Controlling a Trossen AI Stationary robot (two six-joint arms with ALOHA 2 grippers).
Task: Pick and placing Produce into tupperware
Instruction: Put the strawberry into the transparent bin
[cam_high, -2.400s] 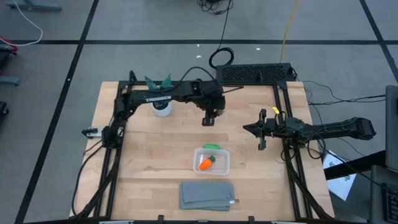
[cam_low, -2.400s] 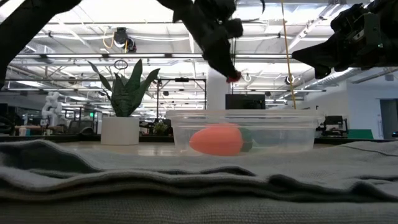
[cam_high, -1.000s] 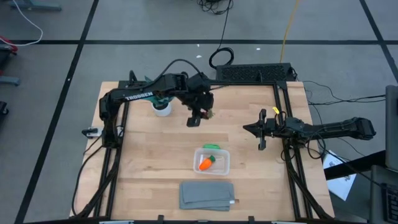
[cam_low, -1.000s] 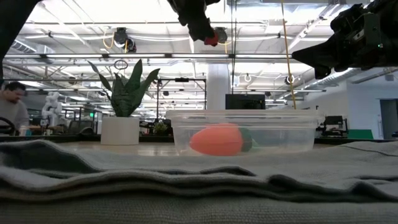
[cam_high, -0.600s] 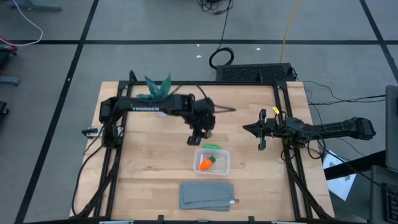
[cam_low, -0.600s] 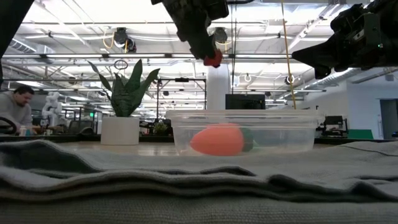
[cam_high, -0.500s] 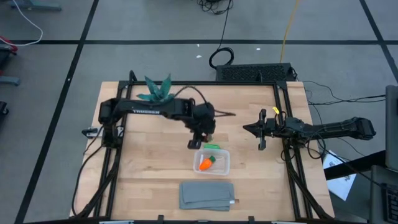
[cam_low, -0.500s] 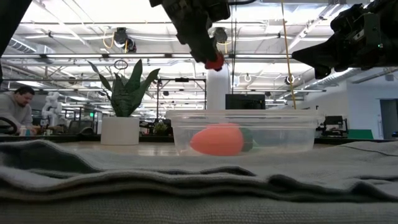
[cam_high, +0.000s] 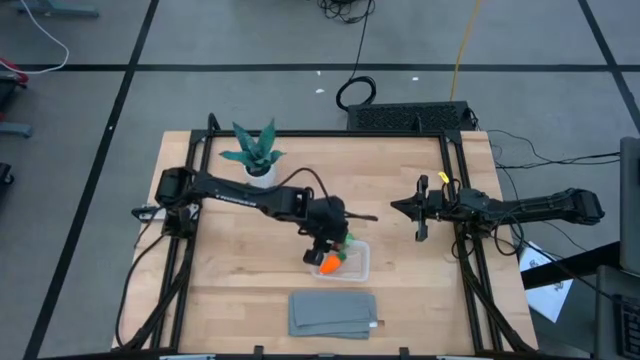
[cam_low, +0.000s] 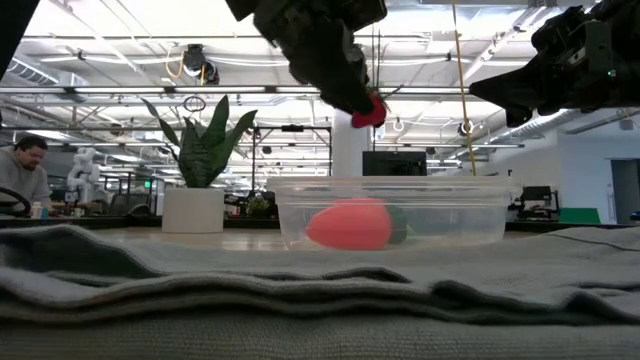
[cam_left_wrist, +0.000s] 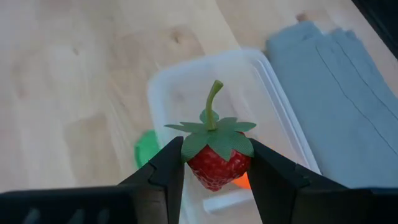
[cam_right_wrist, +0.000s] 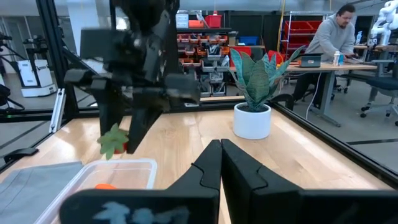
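Observation:
My left gripper (cam_high: 322, 250) hangs over the far left part of the clear tupperware tub (cam_high: 356, 266) (cam_low: 470, 212) (cam_left_wrist: 266, 93), shut on a red berry with a green leaf cap (cam_left_wrist: 214, 165) (cam_low: 370, 110) (cam_right_wrist: 117, 143). An orange carrot (cam_high: 329, 266) (cam_low: 348, 223) (cam_left_wrist: 242, 182) lies on the tub's floor. The green pod (cam_high: 347, 240) (cam_left_wrist: 145, 150) lies on the wood just outside the tub's far wall. My right gripper (cam_high: 397, 206) (cam_right_wrist: 221, 149) waits shut above the table's right side. My left gripper pinches the berry's red body (cam_left_wrist: 214, 174) between its two fingers (cam_left_wrist: 168, 168), one on each side just under the leaf cap. The fingers slant down from above. The berry is lifted clear above the tub, at the fingers' free ends, stem pointing away from the gripper.
A teal-leaved plant in a white pot (cam_high: 258, 165) (cam_low: 195, 205) stands at the far left. A folded grey cloth (cam_high: 333, 313) (cam_low: 300, 290) lies by the near edge, in front of the tub. A person (cam_low: 20, 170) sits beyond the table. Bare wood lies left of the tub.
My left gripper has carried the berry from the table's far middle toward the near edge and downward, ending above the tub. The arm has drawn back toward its base. The tub, carrot, pod and right arm have stayed put.

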